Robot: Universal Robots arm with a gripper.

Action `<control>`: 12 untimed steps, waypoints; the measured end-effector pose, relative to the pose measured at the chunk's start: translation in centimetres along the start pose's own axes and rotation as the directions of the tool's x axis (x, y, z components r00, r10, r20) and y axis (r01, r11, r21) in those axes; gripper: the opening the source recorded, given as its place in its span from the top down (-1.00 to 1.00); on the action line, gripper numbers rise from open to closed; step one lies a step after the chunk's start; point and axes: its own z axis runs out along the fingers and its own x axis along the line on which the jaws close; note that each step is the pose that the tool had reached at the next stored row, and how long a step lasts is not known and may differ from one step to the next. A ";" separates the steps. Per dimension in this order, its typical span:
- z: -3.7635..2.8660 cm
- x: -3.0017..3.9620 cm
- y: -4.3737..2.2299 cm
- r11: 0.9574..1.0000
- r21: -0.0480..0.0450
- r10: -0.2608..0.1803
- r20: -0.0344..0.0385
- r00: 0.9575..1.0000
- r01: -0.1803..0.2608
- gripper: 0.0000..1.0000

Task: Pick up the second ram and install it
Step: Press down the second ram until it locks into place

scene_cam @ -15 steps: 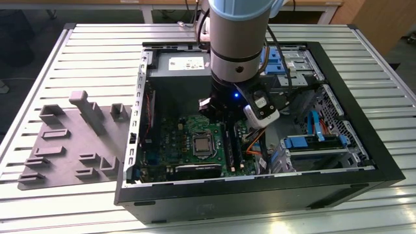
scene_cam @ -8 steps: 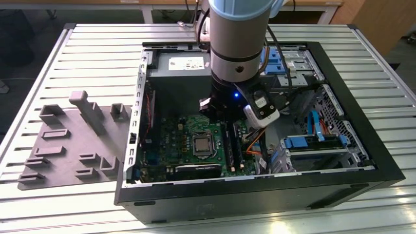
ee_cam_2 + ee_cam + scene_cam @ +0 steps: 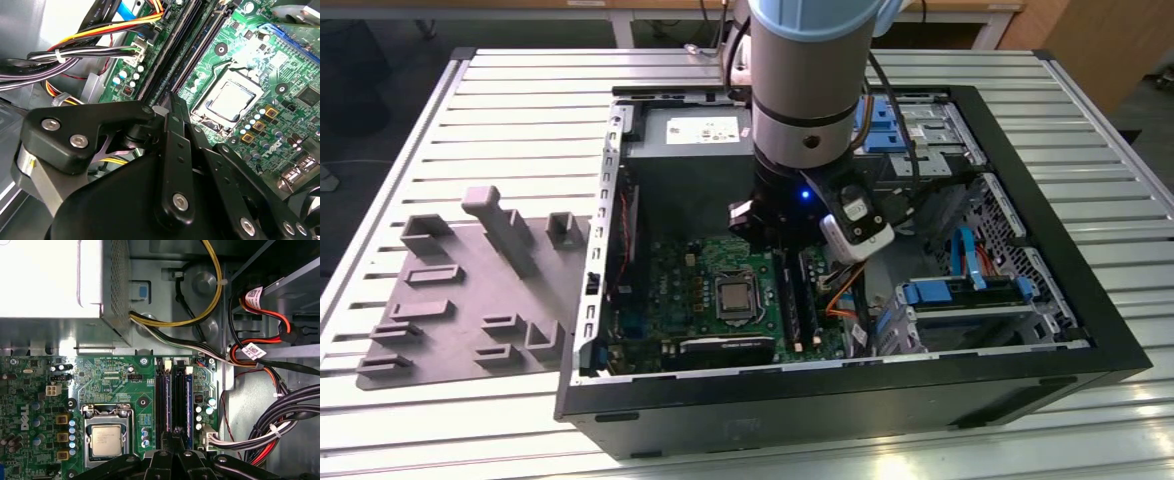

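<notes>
The gripper point(image 3: 172, 437) is parked low over the motherboard point(image 3: 115, 380), right at the slots, beside the CPU point(image 3: 106, 440). The ram point(image 3: 189, 402) is seated upright in a slot (blue edge showing), just beside the fingertips. The fingers are shut on nothing.

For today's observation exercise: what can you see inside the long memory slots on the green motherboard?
In the first wrist view, a dark blue-black ram stands in a slot beside the processor socket. The gripper covers the slots' near ends, so whether the stick is fully seated cannot be seen.
</notes>
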 end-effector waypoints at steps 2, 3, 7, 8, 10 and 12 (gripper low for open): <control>0.00 0.01 0.16 1.000 0.000 0.000 0.000 1.000 0.000 0.79; 0.01 0.01 0.22 1.000 0.000 0.000 0.000 1.000 0.000 0.79; 0.01 0.01 0.42 1.000 0.000 0.000 0.000 1.000 0.000 0.79; 0.01 0.02 0.47 1.000 0.000 0.000 0.000 1.000 0.000 0.79; 0.01 0.02 0.56 1.000 0.000 0.000 0.000 1.000 0.000 0.79; 0.01 0.02 0.63 1.000 0.000 0.000 0.000 1.000 0.000 0.79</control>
